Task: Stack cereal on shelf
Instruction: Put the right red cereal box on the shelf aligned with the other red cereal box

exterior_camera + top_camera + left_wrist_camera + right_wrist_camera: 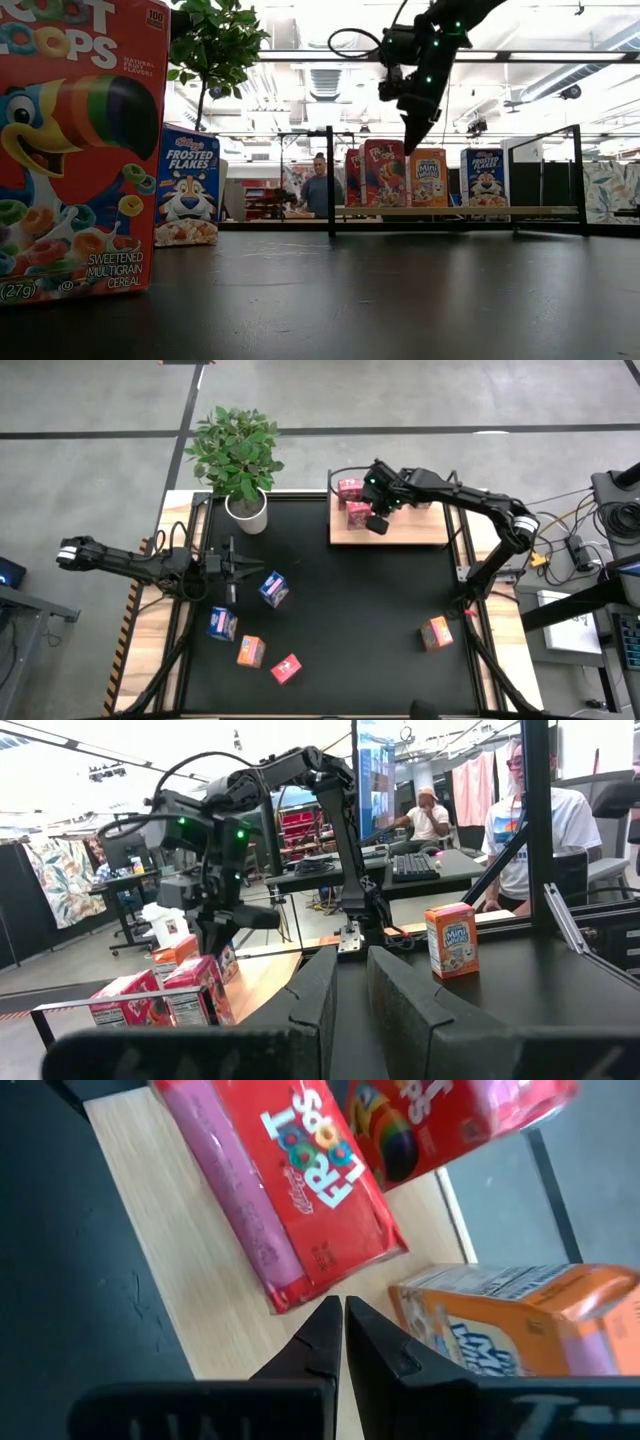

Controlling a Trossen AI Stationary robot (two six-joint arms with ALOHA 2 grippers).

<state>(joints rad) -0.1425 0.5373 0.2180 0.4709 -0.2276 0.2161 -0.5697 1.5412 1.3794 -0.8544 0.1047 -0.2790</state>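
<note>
The right gripper (343, 1312) hovers pinched closed, empty, over the shelf (215, 1305). A Froot Loops box (290, 1190) lies just ahead, a Mini-Wheats box (510, 1330) beside it

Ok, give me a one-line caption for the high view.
Right tool shut above the shelf beside two red boxes; five boxes remain scattered on the table.

You are in a robotics lab or open workshop hall: exposed ceiling ducts (600, 75) and strip lights overhead, desks with a monitor (377, 770) and keyboard (414, 867) behind the black worktable (350, 610), people seated (425, 820) there, cables (570, 545) beside the rig.
</note>
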